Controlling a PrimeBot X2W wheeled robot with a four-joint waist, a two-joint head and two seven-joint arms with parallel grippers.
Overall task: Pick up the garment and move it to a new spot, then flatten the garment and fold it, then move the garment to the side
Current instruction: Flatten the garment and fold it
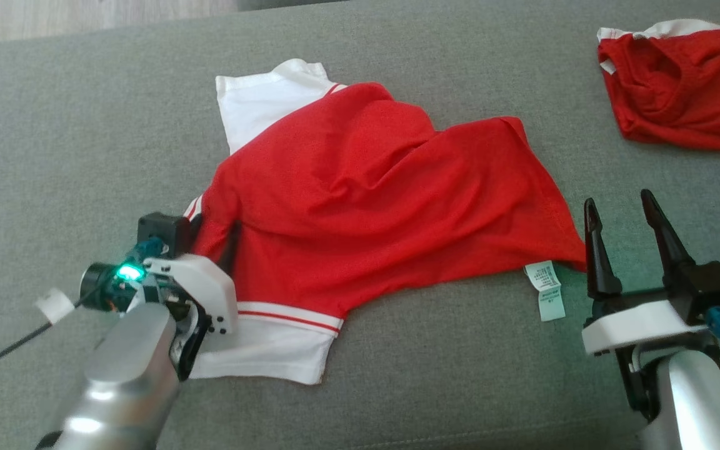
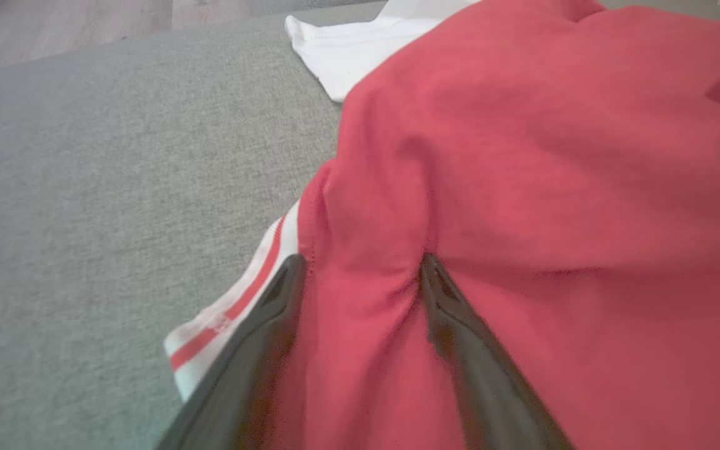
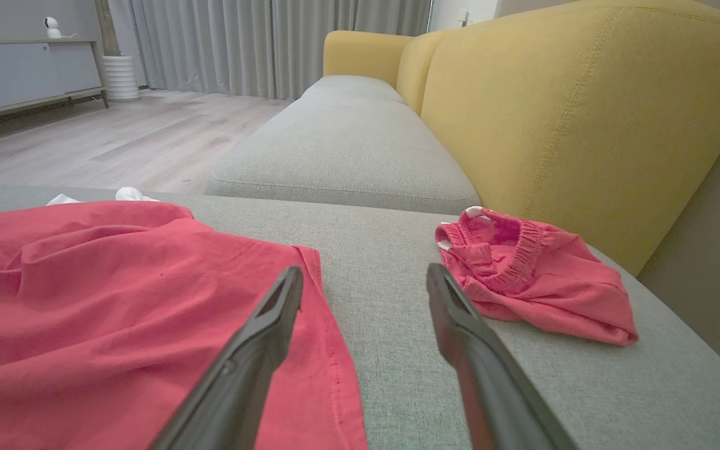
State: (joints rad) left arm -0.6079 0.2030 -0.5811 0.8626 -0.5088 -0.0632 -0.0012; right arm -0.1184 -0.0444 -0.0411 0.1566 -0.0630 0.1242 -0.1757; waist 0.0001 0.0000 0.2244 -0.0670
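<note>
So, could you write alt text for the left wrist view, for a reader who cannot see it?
The two dark fingers of the left hand straddle a bunched fold of a red shirt on a grey cushion. A white cuff with a red stripe lies beside one finger; a white sleeve above.

Evenly, softly lit, moderately bright; faint shadows only under garment folds. Blurred near the lens around the left gripper's fingers. Glare-spotted on the near left forearm. Bowed at right-wrist edges.
</note>
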